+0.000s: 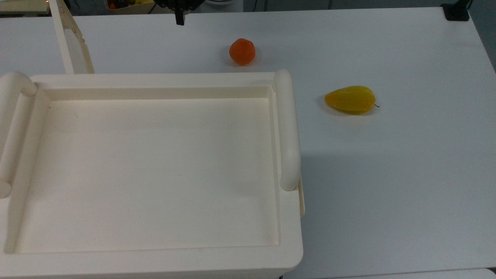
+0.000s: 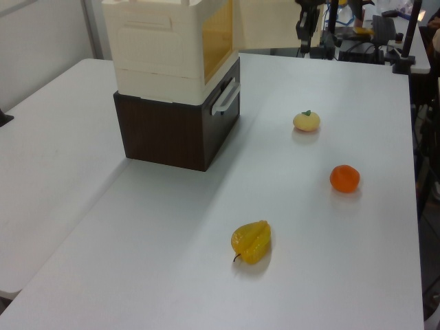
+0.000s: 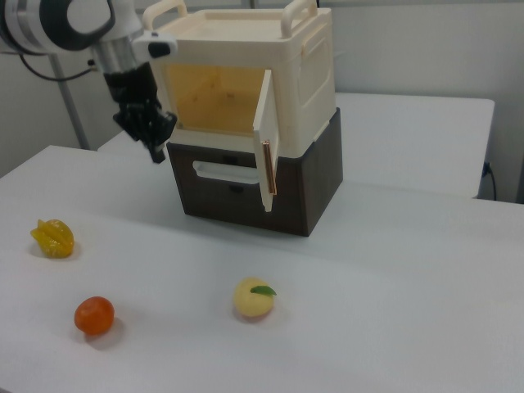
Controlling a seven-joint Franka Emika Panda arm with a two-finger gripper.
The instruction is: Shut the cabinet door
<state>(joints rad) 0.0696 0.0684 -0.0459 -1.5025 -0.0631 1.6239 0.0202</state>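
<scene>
1. Fruit lies nearest in the right view: an orange (image 3: 93,315), a pale peach (image 3: 253,298) and a yellow starfruit (image 3: 53,237), all loose on the white desk (image 3: 393,286) and well apart from one another.

2. Behind the fruit stands the cabinet (image 3: 246,82), a cream box on a dark brown base (image 3: 315,184). Its tray-like top (image 1: 155,170) takes up much of the top view.

3. Its cabinet door (image 3: 266,151) is open, swung out from the front so that its edge faces the camera in the right view, with the yellowish inside of the cabinet bare behind it. In the top view the door juts away from the cabinet's far edge at the top view's left.

4. Farther back, at the right view's left, the gripper (image 3: 155,150) hangs off the desk, pointing down, with its tips drawn close together and nothing between them. It sits by the open side of the cabinet, near the front but apart from the door.

5. Judged from this, nothing of the closing is done: the door stands wide and untouched. The arm has to reach the door's outer face and push it round until it shuts flush.
</scene>
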